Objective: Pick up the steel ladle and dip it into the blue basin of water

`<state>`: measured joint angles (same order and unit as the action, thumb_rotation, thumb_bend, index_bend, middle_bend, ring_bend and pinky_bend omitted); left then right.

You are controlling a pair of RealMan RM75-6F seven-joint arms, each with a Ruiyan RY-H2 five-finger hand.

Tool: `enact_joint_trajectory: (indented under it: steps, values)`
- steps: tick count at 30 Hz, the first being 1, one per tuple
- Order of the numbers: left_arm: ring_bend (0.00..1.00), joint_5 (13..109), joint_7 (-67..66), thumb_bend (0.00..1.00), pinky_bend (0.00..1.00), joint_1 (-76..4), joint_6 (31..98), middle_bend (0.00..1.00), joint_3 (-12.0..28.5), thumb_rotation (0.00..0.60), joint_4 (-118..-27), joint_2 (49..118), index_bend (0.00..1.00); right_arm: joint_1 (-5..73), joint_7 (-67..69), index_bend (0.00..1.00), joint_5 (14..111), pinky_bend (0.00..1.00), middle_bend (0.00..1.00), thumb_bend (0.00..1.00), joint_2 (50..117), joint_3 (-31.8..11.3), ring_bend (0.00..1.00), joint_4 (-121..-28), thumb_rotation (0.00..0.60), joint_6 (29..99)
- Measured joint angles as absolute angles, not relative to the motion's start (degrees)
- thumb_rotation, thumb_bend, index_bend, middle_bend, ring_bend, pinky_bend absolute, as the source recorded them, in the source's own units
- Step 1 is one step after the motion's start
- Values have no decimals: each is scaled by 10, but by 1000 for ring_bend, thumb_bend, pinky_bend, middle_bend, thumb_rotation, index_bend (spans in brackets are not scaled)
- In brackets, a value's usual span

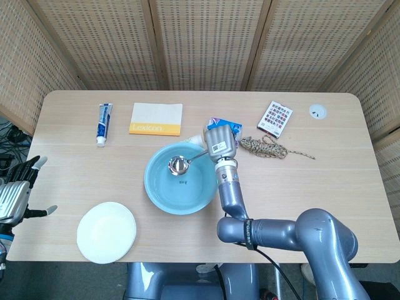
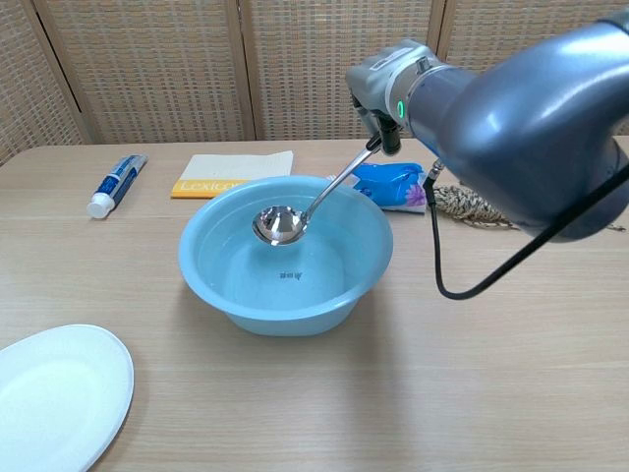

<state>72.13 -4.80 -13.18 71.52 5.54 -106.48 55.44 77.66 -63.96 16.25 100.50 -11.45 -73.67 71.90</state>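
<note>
From above I see my right hand (image 1: 219,141) holding the steel ladle (image 1: 180,164), its bowl over the blue basin (image 1: 181,178), possibly touching water.

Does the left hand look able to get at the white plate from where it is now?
Probably yes. The left hand sits open off the table's left edge, and the white plate lies near that front-left corner with nothing between them. The right hand holds the ladle elsewhere.

The right hand (image 1: 220,141) is raised and closed, the left hand (image 1: 15,195) raised too (fingers (image 1: 34,166) spread).
</note>
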Motion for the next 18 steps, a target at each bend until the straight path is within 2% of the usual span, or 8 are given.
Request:
enact_joint_trajectory:
  steps: [12,18]
  values:
    - [0,711,-45,0,0,-138,707,0,57,600,-1057,558,0,759,-671,917,309,1000,1000,898,1100,-62,1000,-629,600,711]
    - [0,710,-41,0,0,-138,708,0,57,600,-1055,558,0,746,-704,920,329,1000,1000,903,1124,-59,1000,-606,600,692]
